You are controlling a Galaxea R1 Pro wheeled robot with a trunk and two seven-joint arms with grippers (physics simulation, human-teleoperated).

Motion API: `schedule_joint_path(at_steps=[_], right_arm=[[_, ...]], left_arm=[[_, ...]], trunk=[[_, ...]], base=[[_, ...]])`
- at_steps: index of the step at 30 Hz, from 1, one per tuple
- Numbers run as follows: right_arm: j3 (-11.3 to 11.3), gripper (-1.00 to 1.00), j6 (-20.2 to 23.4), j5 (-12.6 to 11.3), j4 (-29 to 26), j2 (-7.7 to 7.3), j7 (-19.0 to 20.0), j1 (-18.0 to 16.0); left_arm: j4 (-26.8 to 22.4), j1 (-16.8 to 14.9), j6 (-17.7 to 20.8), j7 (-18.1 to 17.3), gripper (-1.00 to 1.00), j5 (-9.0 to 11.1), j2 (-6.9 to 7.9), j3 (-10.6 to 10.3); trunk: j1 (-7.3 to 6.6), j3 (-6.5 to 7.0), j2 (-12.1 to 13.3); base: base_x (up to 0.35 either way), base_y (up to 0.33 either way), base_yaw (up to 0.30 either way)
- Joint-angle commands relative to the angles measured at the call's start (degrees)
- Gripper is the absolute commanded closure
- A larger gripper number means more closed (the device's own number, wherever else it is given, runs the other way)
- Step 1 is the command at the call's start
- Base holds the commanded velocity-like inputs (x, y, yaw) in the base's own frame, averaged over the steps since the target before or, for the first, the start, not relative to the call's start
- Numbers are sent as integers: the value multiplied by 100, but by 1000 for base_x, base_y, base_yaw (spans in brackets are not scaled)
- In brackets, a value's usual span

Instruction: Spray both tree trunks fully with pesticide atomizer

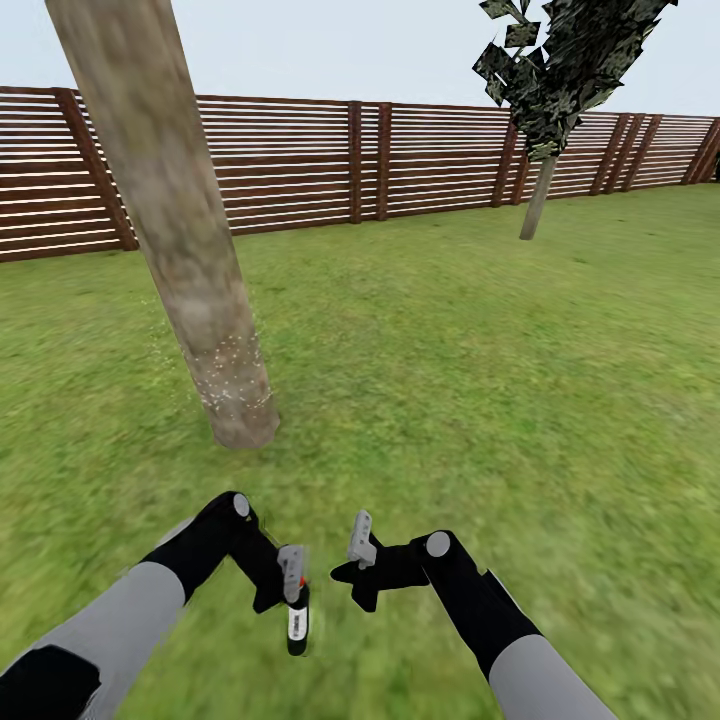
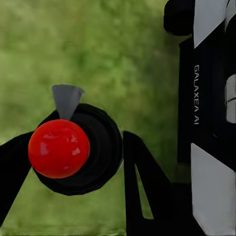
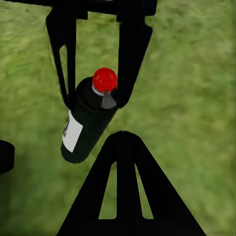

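1. While my left gripper has its jaws clamped on the spray bottle, low centre of frame, it looks light, rigid and smooth.
2. I'd hold mid-body, below the red cap.
3. My right gripper has its jaws shut, holding nothing.

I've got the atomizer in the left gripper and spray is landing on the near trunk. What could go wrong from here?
1. Coverage: white spray specks sit only in a low band on the near tree trunk; everything above looks bare.
2. Grip: the left gripper holds the atomizer near its red cap, with the body hanging below, so it may slip or swing.
3. The second tree stands far off by the fence.
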Motion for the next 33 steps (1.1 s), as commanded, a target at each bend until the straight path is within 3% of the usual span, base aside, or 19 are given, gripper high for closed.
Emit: schedule_joint_path(at_steps=[1, 4, 5, 6, 8, 9, 11, 12, 13, 14, 16, 18, 20, 22, 23, 26, 27, 28, 33], right_arm=[[-4, 100, 19, 27, -9, 1, 21, -2], [-4, 100, 19, 26, -9, 3, 21, -2], [1, 100, 19, 27, -5, -1, 21, -2], [3, -100, 19, 26, -3, -2, 21, -2], [-1, -100, 10, 32, 11, -10, 14, -2], [-2, -100, 7, 34, 20, -17, 7, -2], [-17, -100, -9, 38, 230, -117, -61, 12], [-34, -100, -52, 22, 663, -313, -201, 18], [-81, -100, -213, 8, 1229, -561, -599, 22], [-130, -100, -363, 2, 1511, -685, -901, 23], [-397, -100, -1042, -10, 2625, -954, -2141, 31], [-827, -100, -1802, -13, 3897, -1042, -4078, 37], [-970, -100, -2240, -29, 4419, -1046, -5839, 97], [-1039, -100, -2726, -87, 4575, -991, -7168, 490], [-1141, -100, -2945, -246, 4597, -981, -7487, 612], [-1654, -100, -3308, -1490, 4625, -968, -7831, 785], [-1709, -100, -3344, -1713, 4630, -894, -7850, 801], [-1721, -100, -3347, -1760, 4636, -826, -7857, 807], [-1731, -100, -3348, -1783, 4648, -794, -7862, 841]], left_arm=[[-5, -2, 60, -19, 100, -3, 152, -21], [7, -2, 47, -18, 100, 20, 540, -25], [95, 21, 39, -22, 100, -3, 728, -27], [198, 52, 36, -22, 100, -22, 839, -30], [353, 87, 40, 11, 100, -41, 1139, -31], [370, 90, 43, 64, 100, -43, 1186, -27], [520, 93, 54, 733, 100, 2, 1323, -7], [797, 98, 57, 1389, 100, 46, 1374, 61], [1118, 101, 56, 2006, 100, 152, 1398, 201], [1489, 106, 53, 2693, 100, 369, 1408, 404], [2163, 185, -15, 3947, 100, 1107, 1420, 799], [2517, 685, -723, 5221, 100, 2429, 1426, 1041], [2582, 1279, -1480, 6337, 100, 3563, 1395, 1084], [2611, 1874, -2312, 7313, 100, 4713, 1339, 1096], [2642, 2063, -2545, 7504, 100, 5090, 1302, 1097], [2733, 2515, -3094, 7684, 100, 6302, 1278, 1104], [2753, 2586, -3213, 7695, 100, 6601, 1262, 1100], [2804, 2607, -3242, 7699, 100, 6682, 1259, 1099], [2941, 2617, -3262, 7702, 100, 6753, 1210, 1094]], trunk=[[-1, -5, -2], [-1, -5, -2], [-1, -5, -2], [-1, -5, -2], [-1, -5, -2], [-1, -5, -2], [-1, -5, -2], [-1, -5, -2], [-1, -5, -2], [-1, -5, -2], [-1, -5, -2], [-1, -5, -2], [-1, -5, -2], [-1, -5, -2], [-1, -5, -2], [-1, -5, -2], [-1, -5, -2], [-1, -5, -2], [-1, -5, -2]], base=[[0, 0, 0], [0, 0, 0], [0, 0, 0], [0, 0, 0], [0, 0, 0], [0, 0, 0], [0, 0, 0], [0, 0, 0], [0, 0, 0], [0, 0, 0], [0, 0, 0], [0, 0, 0], [0, 0, 0], [0, 0, 0], [0, 0, 0], [0, 0, 0], [0, 0, 0], [0, 0, 0], [0, 0, 0]])
